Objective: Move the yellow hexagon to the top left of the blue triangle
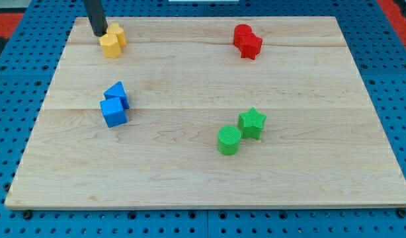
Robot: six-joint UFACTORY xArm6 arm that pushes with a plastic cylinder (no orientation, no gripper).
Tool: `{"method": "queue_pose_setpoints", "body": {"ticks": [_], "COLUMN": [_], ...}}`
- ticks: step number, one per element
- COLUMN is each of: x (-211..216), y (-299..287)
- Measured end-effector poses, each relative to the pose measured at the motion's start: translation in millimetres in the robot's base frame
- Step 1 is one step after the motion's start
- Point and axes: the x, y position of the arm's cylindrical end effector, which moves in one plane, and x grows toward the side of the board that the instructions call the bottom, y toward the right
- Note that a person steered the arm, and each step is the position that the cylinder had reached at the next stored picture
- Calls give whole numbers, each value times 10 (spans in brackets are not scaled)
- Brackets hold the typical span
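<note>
Two yellow blocks touch at the view's top left: a yellow hexagon (110, 45) and a second yellow block (117, 33) just behind it, whose shape I cannot make out. My tip (99, 33) rests against their upper left side. The blue triangle (117, 93) lies lower down on the left, touching a blue cube (114, 112) just below it. The yellow hexagon is above the blue triangle, a little to its left, with a gap of bare board between them.
Two red blocks (247, 40) touch at the top right. A green cylinder (229, 140) and a green star (252, 123) sit together at the lower right. The wooden board (190, 178) lies on a blue pegboard surface.
</note>
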Motion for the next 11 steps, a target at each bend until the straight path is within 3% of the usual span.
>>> {"method": "queue_pose_setpoints", "body": {"ticks": [1, 2, 4, 7, 10, 11], "x": [54, 77, 204, -75, 729, 747], "y": [109, 611, 212, -5, 343, 840]}}
